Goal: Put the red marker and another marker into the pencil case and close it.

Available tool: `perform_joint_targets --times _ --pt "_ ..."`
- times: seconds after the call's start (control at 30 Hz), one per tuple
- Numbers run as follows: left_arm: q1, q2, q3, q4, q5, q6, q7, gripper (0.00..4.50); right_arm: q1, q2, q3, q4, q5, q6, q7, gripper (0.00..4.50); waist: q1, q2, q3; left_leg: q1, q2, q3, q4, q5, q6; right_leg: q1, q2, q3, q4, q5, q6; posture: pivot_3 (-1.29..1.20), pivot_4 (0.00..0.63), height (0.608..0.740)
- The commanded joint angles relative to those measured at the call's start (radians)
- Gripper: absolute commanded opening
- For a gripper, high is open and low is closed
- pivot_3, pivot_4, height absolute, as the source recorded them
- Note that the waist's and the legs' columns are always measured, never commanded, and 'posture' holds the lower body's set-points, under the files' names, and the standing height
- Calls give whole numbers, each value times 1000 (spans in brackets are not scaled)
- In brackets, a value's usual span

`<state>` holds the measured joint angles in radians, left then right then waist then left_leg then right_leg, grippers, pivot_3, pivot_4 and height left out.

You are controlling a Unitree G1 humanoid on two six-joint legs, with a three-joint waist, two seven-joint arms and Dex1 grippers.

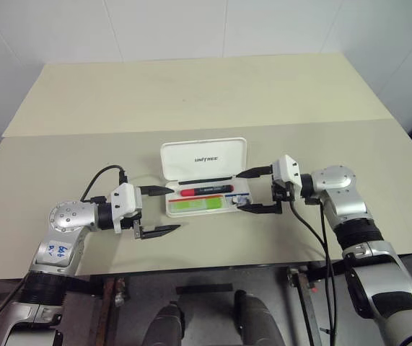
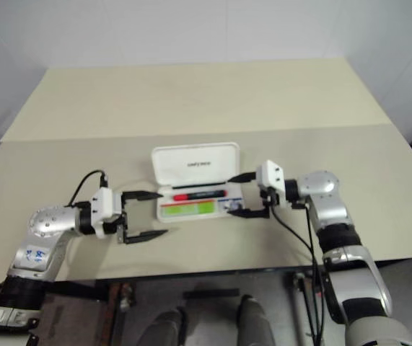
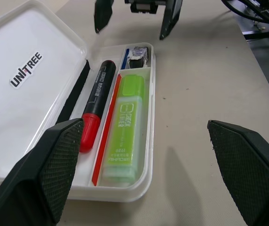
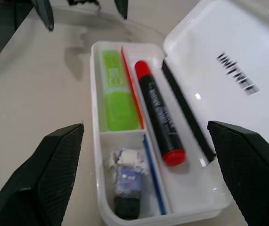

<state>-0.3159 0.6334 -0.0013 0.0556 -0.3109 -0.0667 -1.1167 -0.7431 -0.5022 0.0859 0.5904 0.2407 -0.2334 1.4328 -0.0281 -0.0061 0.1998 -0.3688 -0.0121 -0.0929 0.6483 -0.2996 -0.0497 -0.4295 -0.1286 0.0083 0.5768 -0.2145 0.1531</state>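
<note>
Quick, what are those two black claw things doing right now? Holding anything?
Left tool: open, holding nothing.
Right tool: open, holding nothing, at the end of the pencil case.

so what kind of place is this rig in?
Probably a lab or test room, not a home: bare beige table against plain white walls, with one Unitree-branded pencil case laid out between the pincers.

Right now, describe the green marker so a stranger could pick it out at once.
On the beige table lies an open white pencil case. The green marker lies in its front compartment, beside the red marker: it is the only thick, light-green thing there.
</note>
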Motion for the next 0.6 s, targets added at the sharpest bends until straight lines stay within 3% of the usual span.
perform_joint_targets --times 0.03,0.33,0.6 --pt "-7 12 31 -15 -18 -2 5 4500 56 -41 -57 -114 53 38 -22 4471 0 0 0 0 0 0 0 0 0 0 0 0 0 0 0 0 150 740" --pt "6 24 95 0 -75 10 -12 4500 272 -177 -160 -356 117 147 -88 4471 0 0 0 0 0 0 1 0 0 1 -1 0 -1 0 0 0 150 740" --pt "17 -14 183 -9 -155 51 50 1913 421 -219 -243 -459 126 163 -188 4500 0 0 0 2 0 2 2 0 0 1 0 1 -1 0 0 0 150 740"
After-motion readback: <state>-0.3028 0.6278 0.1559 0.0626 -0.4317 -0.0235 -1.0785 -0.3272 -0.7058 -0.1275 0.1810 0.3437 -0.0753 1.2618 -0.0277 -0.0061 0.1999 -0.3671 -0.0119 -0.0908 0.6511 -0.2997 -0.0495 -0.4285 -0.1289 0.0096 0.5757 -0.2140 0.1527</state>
